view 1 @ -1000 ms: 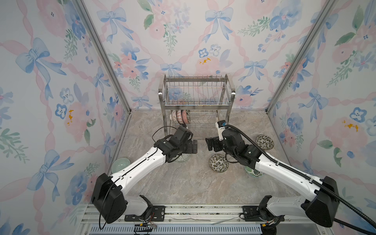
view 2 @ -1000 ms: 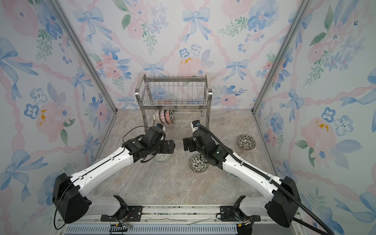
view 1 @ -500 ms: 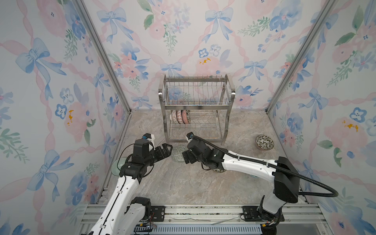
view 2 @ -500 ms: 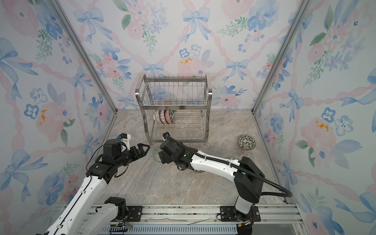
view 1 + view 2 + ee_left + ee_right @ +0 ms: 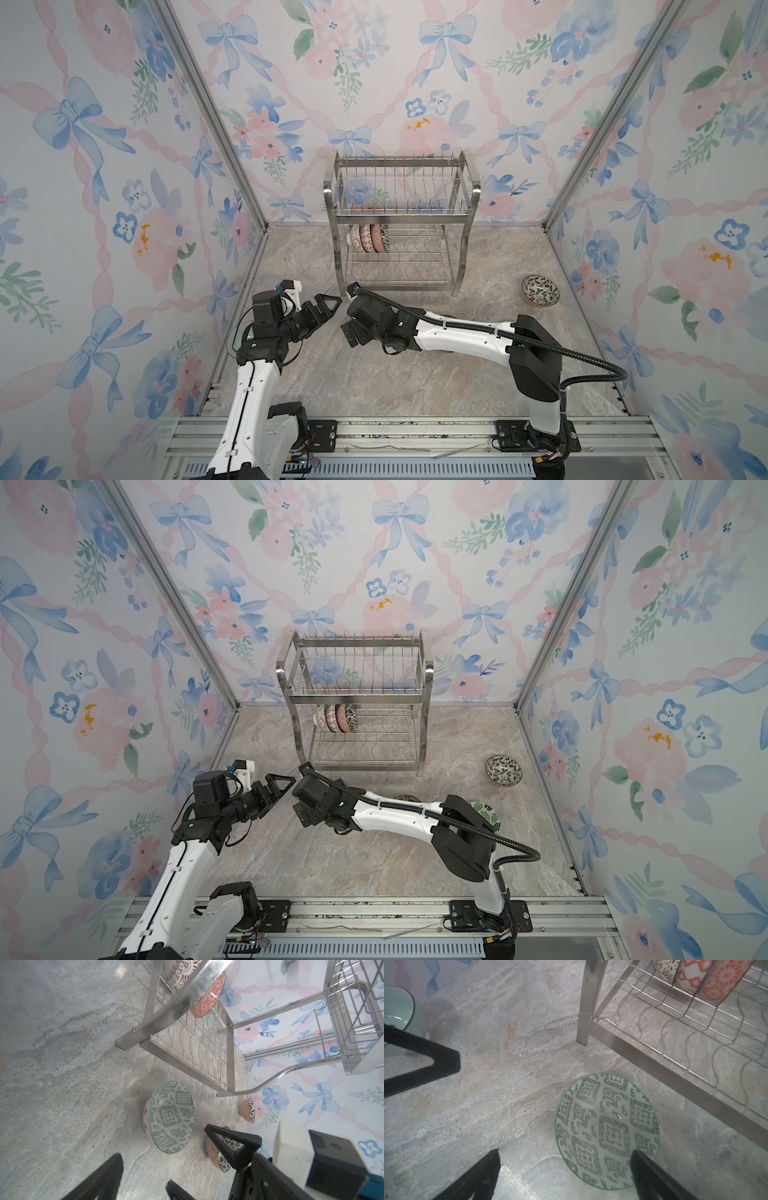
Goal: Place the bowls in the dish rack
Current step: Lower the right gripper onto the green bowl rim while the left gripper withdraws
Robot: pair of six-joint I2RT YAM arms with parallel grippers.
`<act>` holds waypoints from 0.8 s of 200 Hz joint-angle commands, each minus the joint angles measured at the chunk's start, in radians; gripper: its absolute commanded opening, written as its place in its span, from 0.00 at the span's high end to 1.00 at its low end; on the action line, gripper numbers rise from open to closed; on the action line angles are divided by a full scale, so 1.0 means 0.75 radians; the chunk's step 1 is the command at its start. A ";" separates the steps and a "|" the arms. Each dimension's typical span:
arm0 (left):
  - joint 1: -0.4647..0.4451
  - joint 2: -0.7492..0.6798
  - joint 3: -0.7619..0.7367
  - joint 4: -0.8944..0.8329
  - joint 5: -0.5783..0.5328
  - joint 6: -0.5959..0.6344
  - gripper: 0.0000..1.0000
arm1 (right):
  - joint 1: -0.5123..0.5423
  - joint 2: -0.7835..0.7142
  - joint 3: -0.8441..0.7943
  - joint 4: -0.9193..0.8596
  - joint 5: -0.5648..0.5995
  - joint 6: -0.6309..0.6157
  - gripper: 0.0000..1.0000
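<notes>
**1. Rack.** The dish rack (image 5: 399, 214) stands at the centre of the frame against the back wall in both top views. Three bowls (image 5: 368, 237) stand on edge at the left end of its lower tier, propped upright by the wavy wires. The slots to their right are free.

**2. Right gripper.** The right gripper (image 5: 352, 332) is at lower centre, just in front of the rack's left front leg, pointing down with its jaws spread wide. Its wrist camera shows the green-patterned bowl (image 5: 607, 1132) sitting mouth-up on the marble table (image 5: 508, 1064), just beside that leg. One finger (image 5: 654, 1178) hangs over the bowl's inner wall and the other stands outside the bowl. This is judged to be a hover above the rim, before coming down for a pinch. Contact has not yet been made. In both top views this bowl is hidden under the gripper.

**3. Left gripper.** The left gripper (image 5: 330, 308) is just left of the right one, jaws spread and empty, pointing towards it. It is judged to be standing off to leave the right arm room.

**4. Outstanding.**
- A black-and-white leafy bowl (image 5: 540, 290) sits at the right of the frame, well apart from the rack.
- A green leaf bowl (image 5: 484, 812) is partly hidden behind the right arm.
- A pale green bowl (image 5: 400, 1018) sits near the left gripper.

**5. Assessment.** Loading is under halfway. The glazed rim may slip in the pinch. The bowl must be tipped on edge to seat in a slot.
</notes>
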 commanded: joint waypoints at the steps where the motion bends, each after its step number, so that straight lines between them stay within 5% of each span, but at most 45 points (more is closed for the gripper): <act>1: 0.057 0.009 -0.048 0.065 0.072 -0.024 0.02 | 0.007 0.067 0.053 -0.019 -0.024 -0.004 0.03; 54: 0.128 0.045 -0.069 0.088 0.125 0.027 0.02 | -0.015 0.225 0.168 -0.061 -0.014 0.006 0.15; 160: 0.156 0.050 -0.025 0.117 0.044 0.079 0.02 | -0.037 0.374 0.278 -0.157 -0.006 0.025 0.59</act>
